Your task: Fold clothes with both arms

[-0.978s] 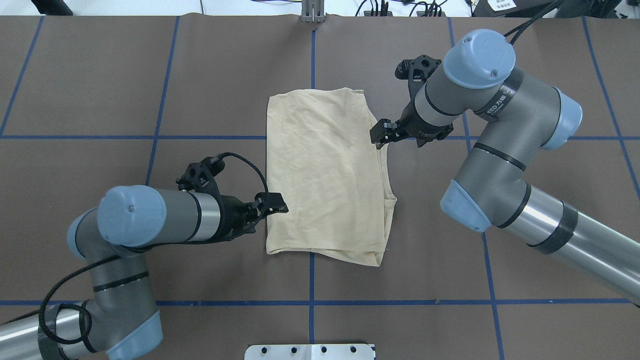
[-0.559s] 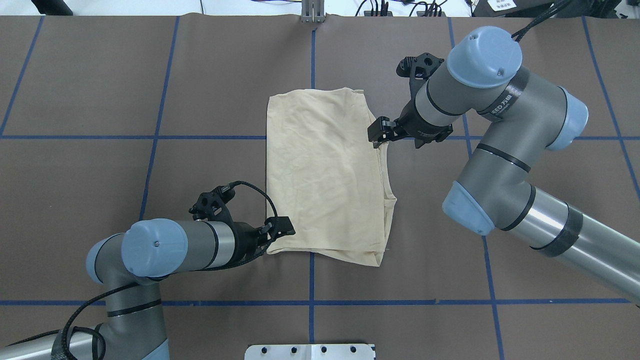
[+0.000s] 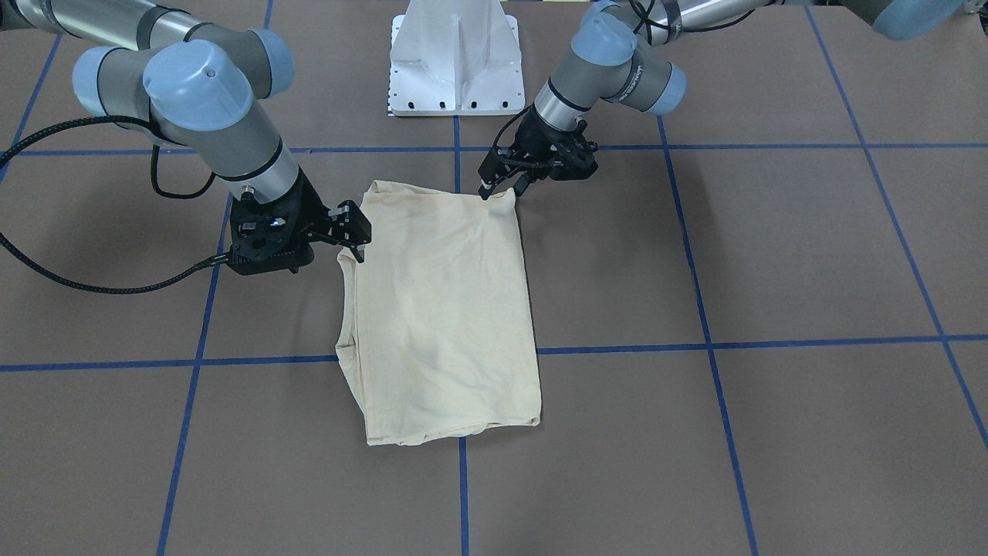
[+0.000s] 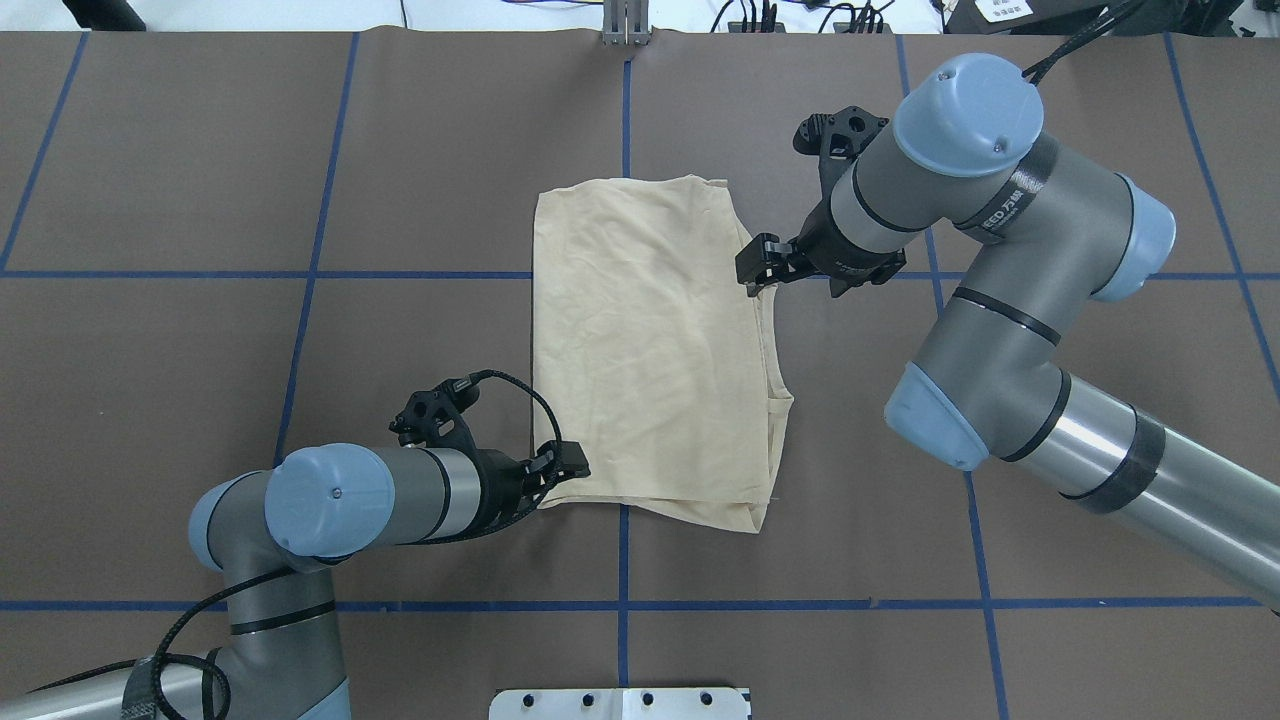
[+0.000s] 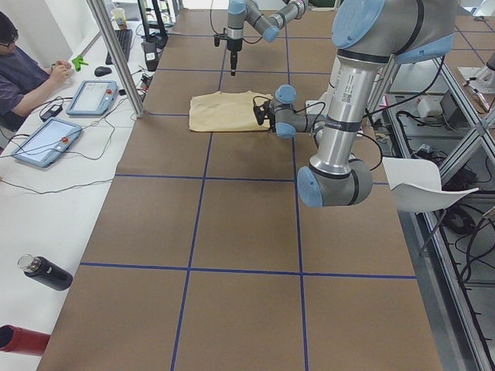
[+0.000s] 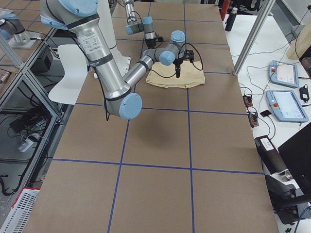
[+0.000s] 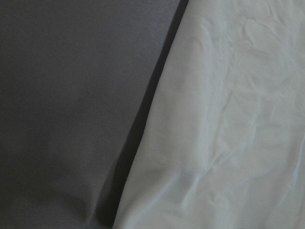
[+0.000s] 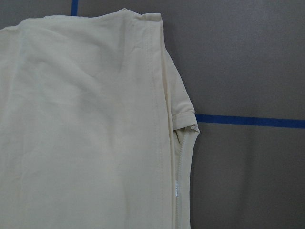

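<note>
The left arm (image 4: 380,495) reaches in low from the near left over the brown bench (image 4: 200,180), which is crossed by blue tape lines (image 4: 622,560). A black cable (image 4: 512,385) loops above its wrist. The left fingers (image 4: 572,465) sit right at the near-left corner of the shirt (image 4: 650,350) and overlap its edge. They stand wide apart and pinch no cloth.

The shirt lies flat at the bench's middle, folded into 1 long rectangle with the plain cream side up, across the crossing of 2 tape lines. Toward the far end of its right edge, the right fingers (image 4: 757,270) hang parted well above the hem with nothing in them. The right arm (image 4: 1000,250) bends back to the right. A white base plate (image 4: 620,703) shows at the near edge.

The front-facing view shows the left fingers' tips low against that corner. The left wrist camera gives only a blurred shirt edge beside dark bench. The right wrist camera looks from higher and shows a stitched hem and layered folds.

From the left end, the left arm's thick column blocks part of the bench. That view also shows a seated person (image 5: 23,73), 2 tablets (image 5: 94,97) and a dark bottle (image 5: 45,273) on a white side table (image 5: 46,201). From the right end, the right arm's forearm crosses in front of the shirt.
</note>
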